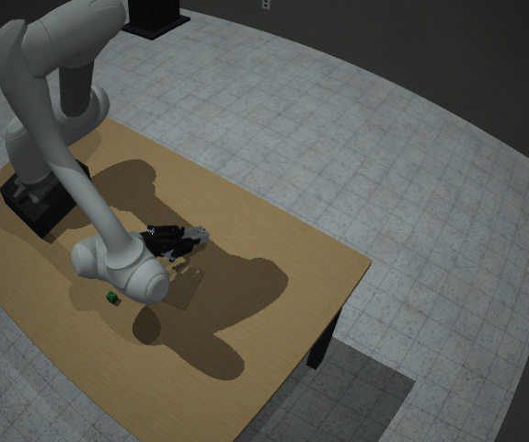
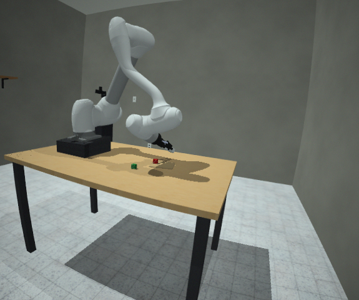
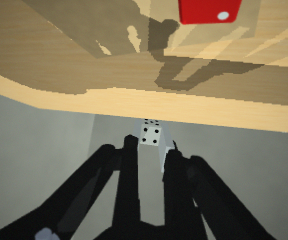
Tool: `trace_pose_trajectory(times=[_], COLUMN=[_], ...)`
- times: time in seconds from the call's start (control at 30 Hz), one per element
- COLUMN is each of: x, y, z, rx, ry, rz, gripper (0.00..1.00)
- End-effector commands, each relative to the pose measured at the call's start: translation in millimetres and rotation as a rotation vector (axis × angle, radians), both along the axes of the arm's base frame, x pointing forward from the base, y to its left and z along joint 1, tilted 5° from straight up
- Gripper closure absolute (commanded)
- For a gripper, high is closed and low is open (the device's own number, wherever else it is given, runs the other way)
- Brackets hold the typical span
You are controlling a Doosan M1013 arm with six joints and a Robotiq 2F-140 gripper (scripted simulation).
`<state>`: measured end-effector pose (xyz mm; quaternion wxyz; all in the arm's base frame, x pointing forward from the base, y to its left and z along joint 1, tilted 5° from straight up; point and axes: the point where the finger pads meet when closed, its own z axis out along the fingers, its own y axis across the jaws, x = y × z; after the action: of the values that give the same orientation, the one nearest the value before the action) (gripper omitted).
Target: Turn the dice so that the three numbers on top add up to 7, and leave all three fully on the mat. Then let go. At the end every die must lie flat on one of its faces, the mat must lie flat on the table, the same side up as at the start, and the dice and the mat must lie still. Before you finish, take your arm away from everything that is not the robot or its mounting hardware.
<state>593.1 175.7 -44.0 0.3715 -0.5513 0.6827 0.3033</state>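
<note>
My gripper (image 1: 201, 234) (image 2: 172, 150) (image 3: 149, 131) is tilted far over, pointing obliquely above the table, and shut on a white die. The white die (image 3: 150, 135) sits between the fingertips; its face toward the wrist camera shows four pips, another several pips at a slant. The red die (image 2: 155, 160) (image 3: 209, 10) is on the mat, cut off in the wrist view and hidden behind the arm in the top view. The mat (image 1: 186, 296) (image 2: 167, 166) (image 3: 109, 30) lies flat, partly in shadow. The green die (image 1: 111, 296) (image 2: 133, 166) lies on the table, off the mat. The top numbers are too small to read.
The wooden table (image 1: 273, 238) (image 2: 108, 175) bears the arm's black base (image 1: 45, 209) (image 2: 84, 147) at one end. The arm's wrist hangs low over the mat side nearer the green die. The table's edge shows beyond the fingertips in the wrist view.
</note>
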Motion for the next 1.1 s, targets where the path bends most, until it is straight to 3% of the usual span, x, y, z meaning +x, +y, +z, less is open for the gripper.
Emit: trace_pose_trajectory(times=[0.0, 0.37, 1.07], x=[-0.5, -2.5, -2.6], y=[-1.7, -3.2, -3.3], z=[-13.4, -37.7, -39.3], rx=[-0.001, -0.001, -0.001], ry=[0.002, 0.002, 0.002], rz=[-0.004, -0.004, -0.004], gripper=[0.87, 0.87, 0.87])
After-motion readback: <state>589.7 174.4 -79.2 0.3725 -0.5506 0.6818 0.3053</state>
